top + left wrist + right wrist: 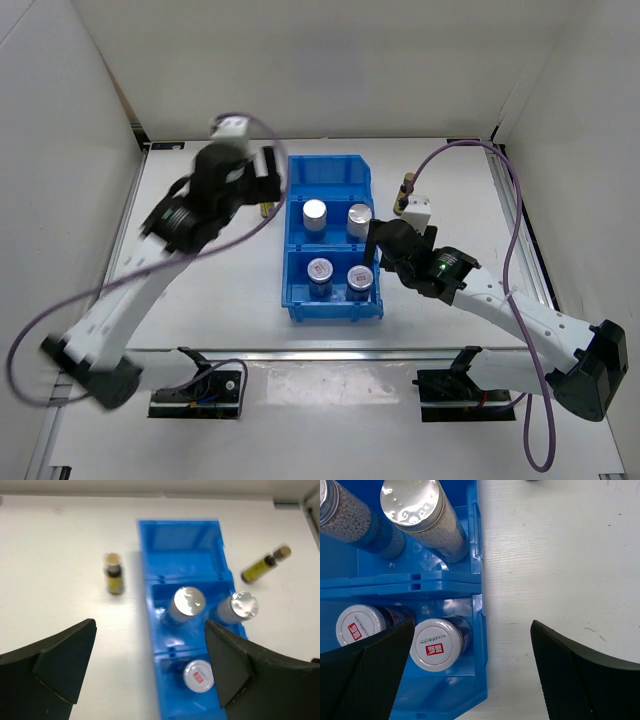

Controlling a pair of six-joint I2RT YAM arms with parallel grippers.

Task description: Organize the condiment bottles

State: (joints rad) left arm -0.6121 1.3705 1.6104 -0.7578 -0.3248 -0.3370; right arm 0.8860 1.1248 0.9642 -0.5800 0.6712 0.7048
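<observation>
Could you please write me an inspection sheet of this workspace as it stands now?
Surface: white tabletop, no spills seen.
Job's things: two silver-topped blue-labelled cylinders in the middle compartment of the blue three-compartment plastic bin; two short white-lidded red-marked jars in its near compartment; two slim amber gold-capped bottles outside it, one left, one right.
Clutter: nothing seen.
Grippers: left end effector and right end effector open, empty.
Cables: purple cables loop from both arms.
Surroundings: white enclosure walls.

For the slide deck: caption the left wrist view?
Open left tool above blue bin with silver-topped cylinders; amber bottles outside, either side.
</observation>
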